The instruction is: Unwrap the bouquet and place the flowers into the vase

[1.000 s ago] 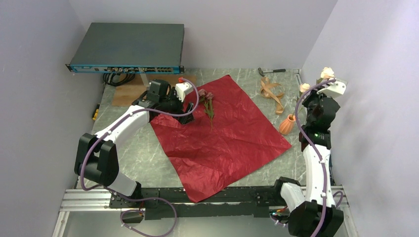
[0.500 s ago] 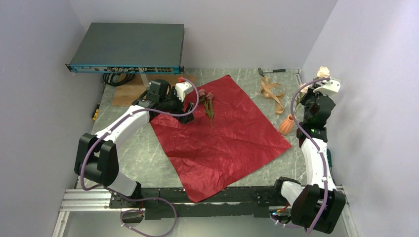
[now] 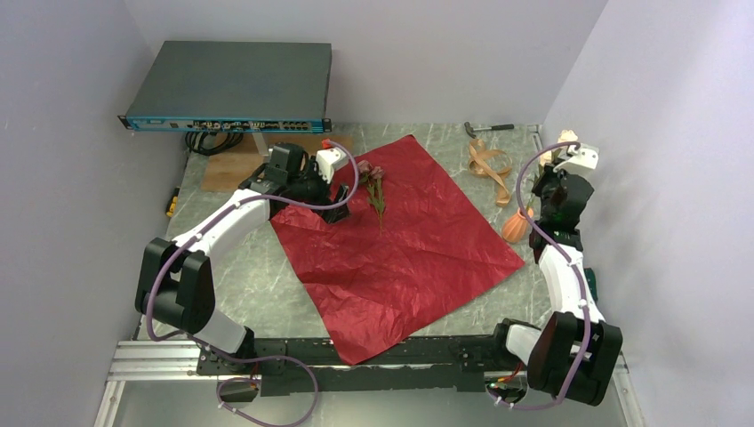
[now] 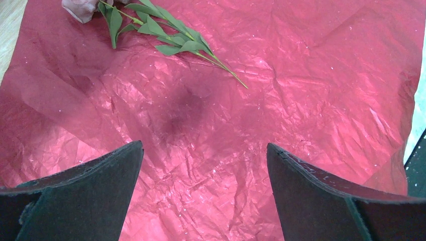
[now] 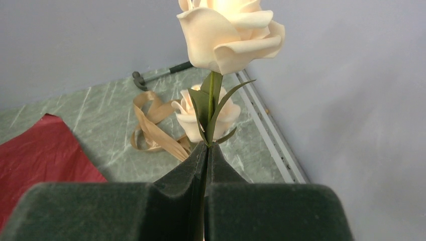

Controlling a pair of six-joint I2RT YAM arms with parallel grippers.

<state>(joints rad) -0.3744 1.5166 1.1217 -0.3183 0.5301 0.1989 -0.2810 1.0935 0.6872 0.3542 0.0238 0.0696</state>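
Note:
The bouquet's dark red wrapping paper point(image 3: 400, 240) lies unfolded flat on the table. Pink-headed flowers point(image 3: 375, 187) with leafy stems point(image 4: 166, 30) rest on its far left part. My left gripper point(image 3: 338, 200) hovers open just left of them, with only red paper point(image 4: 301, 75) between its fingers point(image 4: 203, 150). My right gripper point(image 3: 553, 182) is shut on the thin green stem of a cream rose point(image 5: 228, 30), and a second cream rose point(image 5: 201, 118) shows behind it. It holds the first upright just above the orange vase point(image 3: 516, 227), which is hidden in the right wrist view.
A loose tan ribbon point(image 3: 489, 165) lies behind the vase, and a small hammer point(image 3: 487, 129) sits near the back wall. A network switch point(image 3: 236, 84) and a wooden board point(image 3: 236, 169) occupy the back left. The side wall stands close to the right arm.
My right gripper has moved left and down with the first cream rose, closer over the vase. The left arm and the flowers on the paper have not moved.

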